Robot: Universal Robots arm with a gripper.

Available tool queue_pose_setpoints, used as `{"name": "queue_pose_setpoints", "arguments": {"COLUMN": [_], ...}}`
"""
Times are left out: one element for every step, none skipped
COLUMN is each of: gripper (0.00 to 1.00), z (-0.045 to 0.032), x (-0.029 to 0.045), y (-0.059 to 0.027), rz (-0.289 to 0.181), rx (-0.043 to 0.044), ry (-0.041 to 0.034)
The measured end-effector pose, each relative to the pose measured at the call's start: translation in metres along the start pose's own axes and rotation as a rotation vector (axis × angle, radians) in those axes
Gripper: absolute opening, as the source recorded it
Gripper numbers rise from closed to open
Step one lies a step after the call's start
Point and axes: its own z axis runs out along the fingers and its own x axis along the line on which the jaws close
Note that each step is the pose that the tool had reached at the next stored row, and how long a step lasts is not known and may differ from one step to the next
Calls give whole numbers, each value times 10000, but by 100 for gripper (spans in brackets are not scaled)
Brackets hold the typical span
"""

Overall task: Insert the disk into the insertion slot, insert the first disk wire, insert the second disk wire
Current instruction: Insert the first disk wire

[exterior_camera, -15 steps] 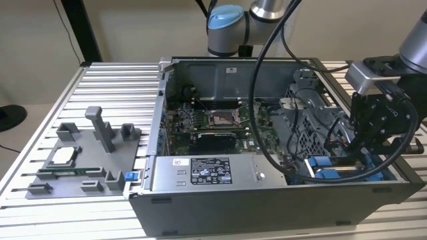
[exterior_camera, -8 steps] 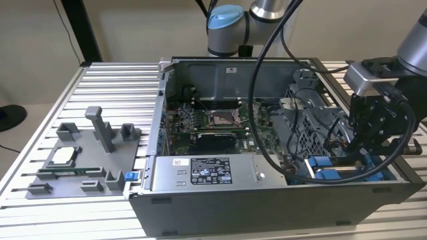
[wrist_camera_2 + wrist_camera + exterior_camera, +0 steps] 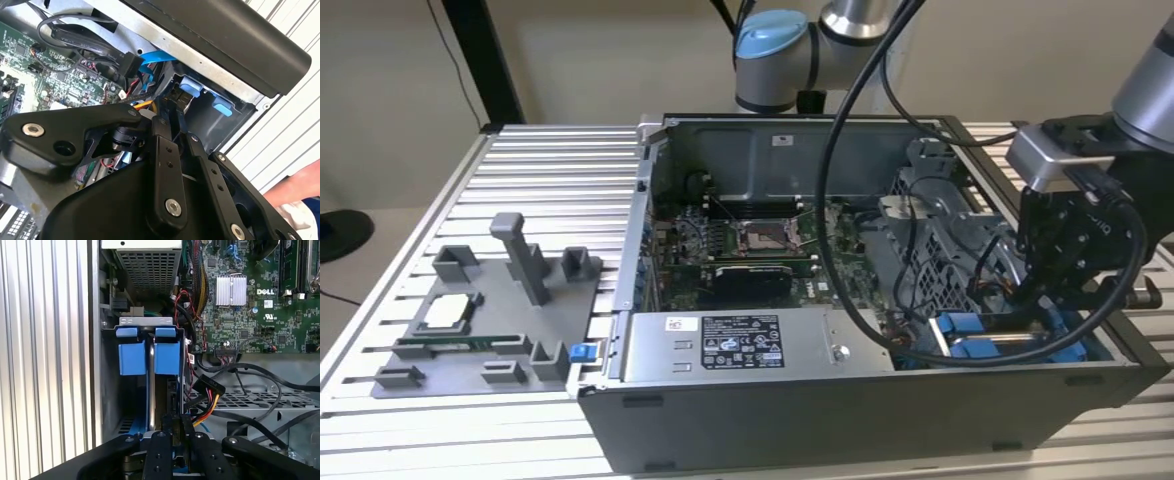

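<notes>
Blue plastic is framing the flat silver-grey metal disk point(image 3: 151, 375), which is sitting inside the grey sheet-metal insertion slot point(image 3: 145, 320) at a corner of the open grey computer case point(image 3: 854, 420). The black gripper point(image 3: 174, 424) is hanging right at the disk's end, its fingers pinched close together.

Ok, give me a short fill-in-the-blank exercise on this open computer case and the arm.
1. The plastic tabs at the insertion slot are coloured ____.
2. In the exterior view, the gripper hangs at that view's ____ end of the computer case.
3. The grey fixture tray lies on the table to the exterior view's ____ of the case.
Missing words: blue; right; left.
</notes>
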Motion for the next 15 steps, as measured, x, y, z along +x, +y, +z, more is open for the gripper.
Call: {"name": "queue_pose_setpoints", "arguments": {"gripper": [0,0,0,0,0,0,0,0,0,0,0,0,0,0,0], "z": [2,3,1,0,0,0,1,3,6,11,16,24,31,40,50], "x": [-2,-4,-5,-6,-6,-6,-7,-7,-7,-7,-7,-6,-7,-7,-6], "y": [0,0,0,0,0,0,0,0,0,0,0,0,0,0,0], "rz": [-1,-1,0,0,0,0,0,0,0,0,-1,-1,-2,-2,-2], "rx": [1,0,0,0,0,0,0,0,0,0,1,1,1,1,2], "ry": [-5,-6,-2,0,0,1,0,1,-1,-1,0,0,0,1,3]}}
